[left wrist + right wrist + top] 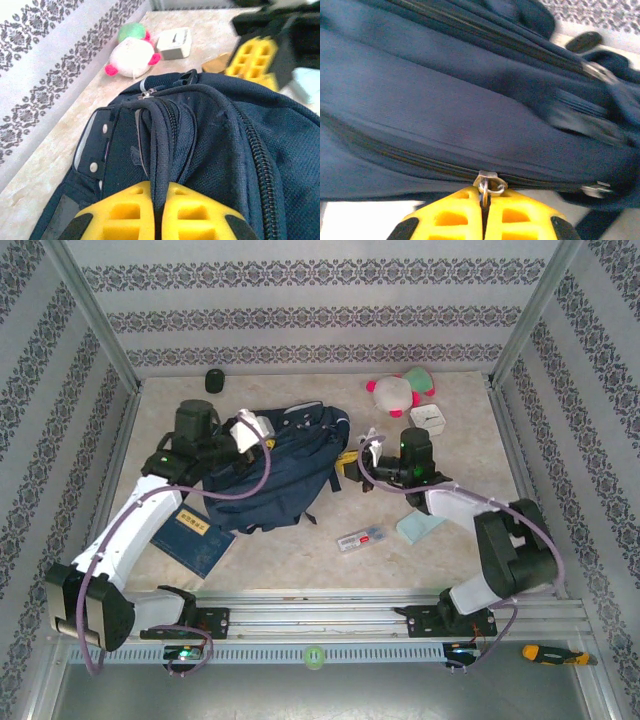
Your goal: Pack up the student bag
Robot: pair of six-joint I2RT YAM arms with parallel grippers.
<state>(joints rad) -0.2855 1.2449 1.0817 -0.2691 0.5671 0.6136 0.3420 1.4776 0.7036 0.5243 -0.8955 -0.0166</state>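
The student bag (pixel 270 480), navy blue, lies on the table left of centre. My left gripper (pixel 258 435) is at its upper left; in the left wrist view the gripper (pixel 159 189) is shut on a dark loop strap (pixel 159 140) at the bag's top. My right gripper (pixel 351 464) is at the bag's right edge. In the right wrist view the gripper (pixel 484 196) is shut on a metal zipper pull (pixel 487 181) on a closed zipper line of the bag (pixel 445 115). The right gripper's yellow fingers (pixel 252 60) show across the bag in the left wrist view.
A flat dark blue book (pixel 195 535) lies at the bag's lower left. A clear packet (pixel 360 538) and a pale teal item (pixel 418 527) lie right of centre. A pink-and-white plush (pixel 395 390), a white box (pixel 428 418) and a small black object (pixel 213 380) sit at the back.
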